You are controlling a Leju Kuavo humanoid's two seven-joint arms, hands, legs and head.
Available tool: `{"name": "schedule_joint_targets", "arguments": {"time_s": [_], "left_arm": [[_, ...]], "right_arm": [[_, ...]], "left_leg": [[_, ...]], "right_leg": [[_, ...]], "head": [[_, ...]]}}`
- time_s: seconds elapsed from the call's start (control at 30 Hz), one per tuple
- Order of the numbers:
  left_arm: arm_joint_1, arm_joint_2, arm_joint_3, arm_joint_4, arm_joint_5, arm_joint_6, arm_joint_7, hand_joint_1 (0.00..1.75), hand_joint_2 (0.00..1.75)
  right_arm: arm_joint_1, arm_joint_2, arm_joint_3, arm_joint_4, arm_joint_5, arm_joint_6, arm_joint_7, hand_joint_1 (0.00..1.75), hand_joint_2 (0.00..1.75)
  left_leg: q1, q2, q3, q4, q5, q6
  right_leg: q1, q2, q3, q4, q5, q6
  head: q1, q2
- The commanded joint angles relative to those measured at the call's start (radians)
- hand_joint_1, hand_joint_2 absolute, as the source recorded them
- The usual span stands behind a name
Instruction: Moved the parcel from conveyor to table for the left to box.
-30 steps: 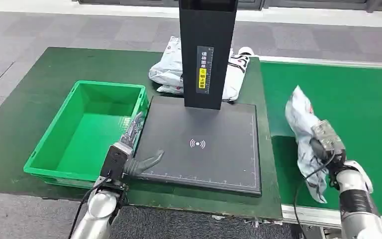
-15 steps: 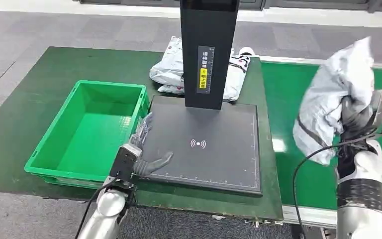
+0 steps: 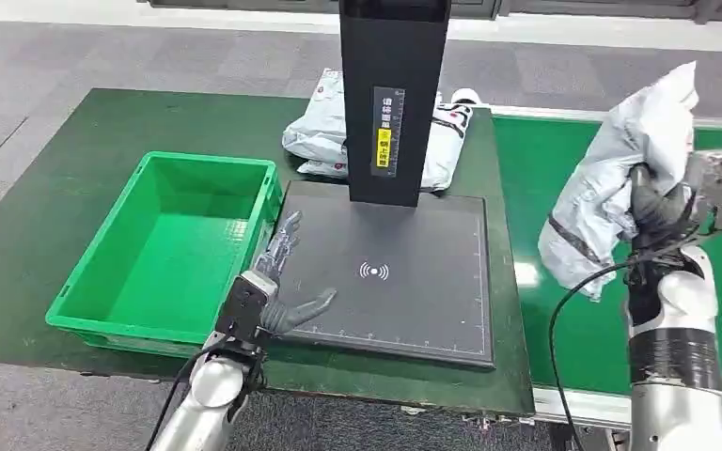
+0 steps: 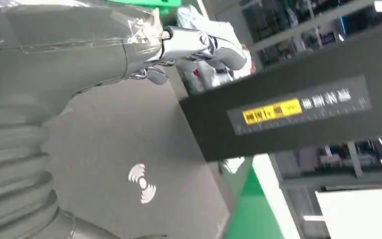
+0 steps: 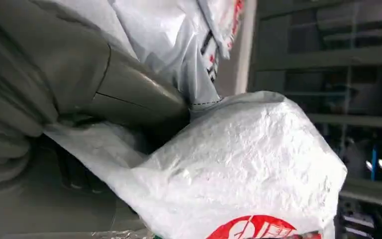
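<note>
Two hands up front: left hand point(image 3: 277, 282) w/ fingers spread, holding nothing, at the near-left edge of the black scanner pad point(image 3: 404, 272), beside the green bin point(image 3: 103, 272). Right hand point(image 3: 653, 211) grips the crumpled grey parcel point(image 3: 620, 169), lifted above the green conveyor point(image 3: 611, 160). Farther back, more poly bags point(image 3: 320, 127) lie on the tabletop point(image 3: 47, 188) behind the scanner post point(image 3: 393, 94).

- The right hand point(image 3: 656, 209) is gripping a crumpled white parcel point(image 3: 620, 178), holding it raised on an upright forearm.
- The left hand point(image 3: 277, 282) is reaching forward low, holding nothing, with its fingers spread and thumb angled out to the side.
</note>
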Motion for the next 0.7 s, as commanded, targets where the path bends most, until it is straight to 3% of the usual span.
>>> {"name": "schedule_joint_targets", "arguments": {"time_s": [0.03,0.4,0.57,0.6,0.63,0.7], "left_arm": [[-0.037,0.073,-0.124,0.017,0.038,-0.003,0.024,0.00,1.75],[-0.083,0.101,-0.223,-0.044,0.086,0.035,0.023,0.00,1.75],[-0.062,0.117,-0.217,-0.076,0.101,0.053,0.004,0.00,1.75],[-0.054,0.120,-0.209,-0.081,0.104,0.057,-0.002,0.00,1.75],[-0.053,0.119,-0.204,-0.081,0.105,0.058,-0.006,0.00,1.75],[-0.054,0.118,-0.197,-0.076,0.105,0.057,-0.012,0.00,1.75]], "right_arm": [[-0.062,0.018,0.394,0.060,0.113,-0.032,0.112,1.75,1.75],[-0.158,0.178,0.660,0.318,0.031,-0.019,0.142,1.75,1.75],[-0.170,0.225,0.716,0.376,-0.017,-0.006,0.118,1.75,1.75],[-0.173,0.233,0.724,0.391,-0.026,-0.005,0.118,1.15,1.75],[-0.179,0.237,0.732,0.403,-0.033,-0.001,0.120,0.02,1.75],[-0.193,0.244,0.745,0.432,-0.043,0.014,0.119,0.00,1.75]], "left_leg": [[0.000,0.007,0.005,-0.002,-0.001,0.000],[0.001,0.006,0.003,-0.001,0.000,-0.001],[0.001,0.009,0.006,-0.002,-0.001,-0.001],[0.000,0.006,0.003,-0.002,0.000,-0.001],[0.001,0.010,0.007,-0.003,-0.001,-0.001],[0.001,0.008,0.004,-0.002,-0.001,-0.001]], "right_leg": [[0.000,0.006,0.003,-0.001,0.001,-0.001],[0.001,0.006,0.000,0.000,0.001,-0.001],[0.001,0.008,0.003,-0.001,0.001,-0.001],[0.000,0.006,0.000,0.000,0.001,-0.001],[0.001,0.009,0.003,-0.001,0.001,-0.001],[0.001,0.007,0.002,0.000,0.000,-0.001]], "head": [[0.000,0.000],[0.000,0.000],[0.000,0.000],[0.000,0.000],[0.000,0.000],[0.000,0.000]]}}
